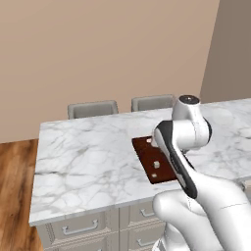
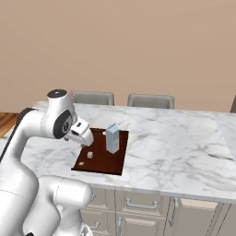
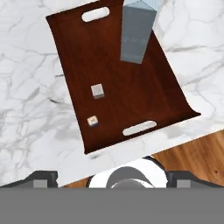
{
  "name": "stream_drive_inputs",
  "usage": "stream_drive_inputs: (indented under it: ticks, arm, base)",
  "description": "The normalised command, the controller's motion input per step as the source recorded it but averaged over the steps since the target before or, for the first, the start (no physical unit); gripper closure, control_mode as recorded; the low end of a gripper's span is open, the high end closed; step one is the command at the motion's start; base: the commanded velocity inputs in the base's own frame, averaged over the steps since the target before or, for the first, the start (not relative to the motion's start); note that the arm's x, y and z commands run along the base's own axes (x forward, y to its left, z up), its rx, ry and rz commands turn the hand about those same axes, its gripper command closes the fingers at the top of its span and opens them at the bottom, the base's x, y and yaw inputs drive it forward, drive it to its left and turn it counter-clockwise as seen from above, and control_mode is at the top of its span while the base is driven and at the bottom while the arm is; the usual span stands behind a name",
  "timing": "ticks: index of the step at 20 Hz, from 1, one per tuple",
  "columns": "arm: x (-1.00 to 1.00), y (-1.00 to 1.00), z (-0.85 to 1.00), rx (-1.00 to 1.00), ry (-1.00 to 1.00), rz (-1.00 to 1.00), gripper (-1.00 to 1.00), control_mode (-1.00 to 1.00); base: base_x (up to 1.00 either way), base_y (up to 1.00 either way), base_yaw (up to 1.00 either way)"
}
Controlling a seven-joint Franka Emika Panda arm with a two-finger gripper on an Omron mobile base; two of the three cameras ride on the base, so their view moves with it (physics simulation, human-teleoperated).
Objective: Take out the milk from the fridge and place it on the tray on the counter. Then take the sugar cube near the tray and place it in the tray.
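The dark reddish-brown tray [image 3: 127,100] lies on the white marble counter [image 3: 26,87] near its front edge. The pale blue-grey milk [image 3: 136,33] carton stands upright on the tray's right side, also in the right base view [image 2: 112,138]. A tiny whitish-grey sugar cube [image 3: 97,91] rests on the tray's middle [image 2: 90,155], with a second tiny orange-and-white bit [image 3: 92,121] close by. My gripper [image 3: 113,178] hovers above the tray's near end, open and holding nothing. The hand [image 2: 81,133] hangs left of the milk. The fridge is out of view.
Two grey chairs [image 2: 150,101] stand behind the counter's far side. Beige drawers with metal handles [image 2: 138,203] run below the front edge. My own arm [image 1: 179,162] covers part of the tray [image 1: 147,157] in the left base view. Wooden floor [image 1: 14,196] lies to the left.
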Motion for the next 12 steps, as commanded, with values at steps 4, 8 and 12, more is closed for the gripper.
stream_drive_inputs:
  ticks: [4, 8, 12]
  arm:
    - [-0.99, 0.00, 1.00, 0.00, 0.00, 0.00, -1.00, -1.00]
    - [-0.95, 0.00, 1.00, 0.00, 0.00, 0.00, -1.00, -1.00]
    - [-0.83, 0.00, 1.00, 0.00, 0.02, 0.00, -1.00, -1.00]
  base:
    - [0.00, 0.00, 0.00]
    - [0.00, 0.00, 0.00]
    - [0.00, 0.00, 0.00]
